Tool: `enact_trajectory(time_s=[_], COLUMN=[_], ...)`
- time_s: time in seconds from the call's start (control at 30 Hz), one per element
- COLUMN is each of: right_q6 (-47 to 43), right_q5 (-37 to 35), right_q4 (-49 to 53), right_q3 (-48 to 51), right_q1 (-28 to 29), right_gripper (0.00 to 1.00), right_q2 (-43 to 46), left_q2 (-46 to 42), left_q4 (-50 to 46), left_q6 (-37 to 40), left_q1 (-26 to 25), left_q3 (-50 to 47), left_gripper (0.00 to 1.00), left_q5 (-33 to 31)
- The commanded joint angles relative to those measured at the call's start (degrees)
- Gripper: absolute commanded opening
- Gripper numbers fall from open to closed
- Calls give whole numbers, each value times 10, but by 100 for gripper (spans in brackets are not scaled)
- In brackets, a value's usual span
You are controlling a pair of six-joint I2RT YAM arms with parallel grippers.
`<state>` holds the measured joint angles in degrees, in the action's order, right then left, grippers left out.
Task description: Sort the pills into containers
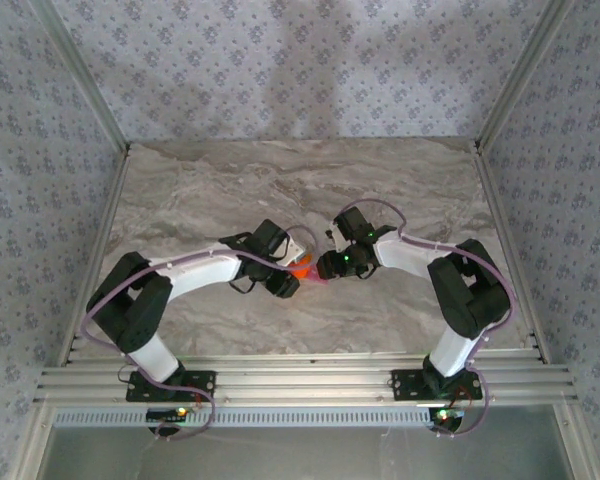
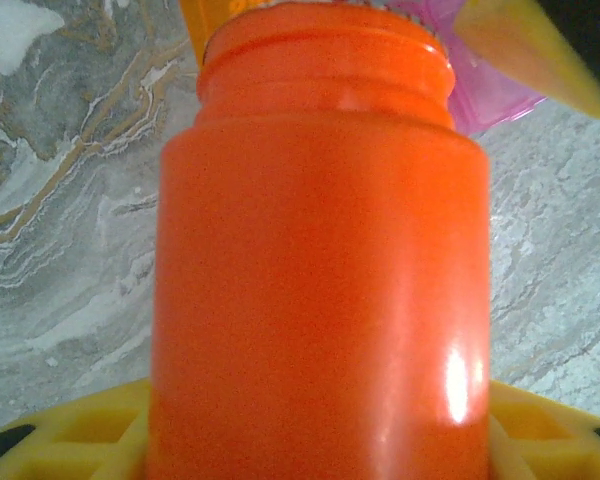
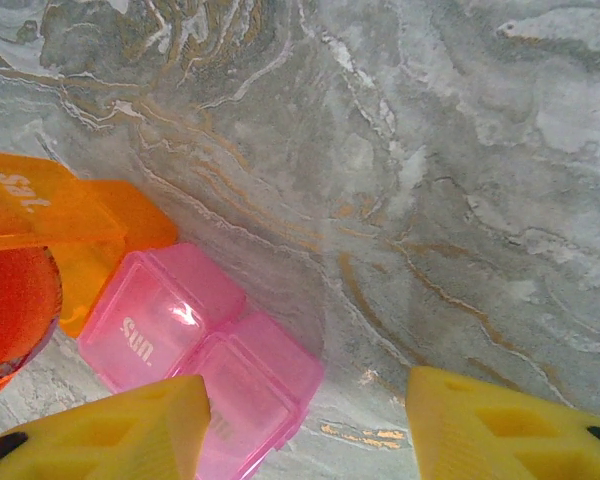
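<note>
Gripping the orange bottle (image 2: 320, 280), left claw (image 1: 284, 281) crowds containers (image 3: 180, 335); right claw (image 3: 310, 425) hangs released

The bench (image 1: 230, 190), its top a grey marble pattern veined with brown, carries the containers (image 1: 308, 272) near its middle, slightly toward the near edge, the translucent pink box (image 3: 155, 325) lying flat with the orange box (image 3: 110, 225) joined alongside it.

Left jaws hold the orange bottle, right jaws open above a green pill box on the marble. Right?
One slip: the box below the right gripper is pink, not green; the right wrist view shows it. The rest holds: the left gripper grips the orange bottle, and the right jaws are open above the marble table.
</note>
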<state>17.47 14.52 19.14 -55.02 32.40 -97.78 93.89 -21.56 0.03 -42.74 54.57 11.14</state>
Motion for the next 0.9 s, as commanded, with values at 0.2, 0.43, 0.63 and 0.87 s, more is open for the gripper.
enact_trajectory(time_s=[0.2, 0.43, 0.63, 0.87], right_q6=[-8, -8, -7, -6], right_q5=[-10, -10, -10, -9], right_q4=[27, 27, 27, 26], right_q3=[0, 0, 0, 0], right_q1=[2, 1, 0, 0], right_gripper=[56, 56, 56, 56], right_q2=[-24, -26, -27, -30], left_q2=[22, 36, 46, 56], left_q4=[-82, -127, -155, -170], left_q6=[29, 40, 43, 44], left_q1=[9, 11, 11, 11], left_q3=[55, 86, 105, 125], left_gripper=[0, 0, 0, 0], left_q5=[7, 9, 9, 7])
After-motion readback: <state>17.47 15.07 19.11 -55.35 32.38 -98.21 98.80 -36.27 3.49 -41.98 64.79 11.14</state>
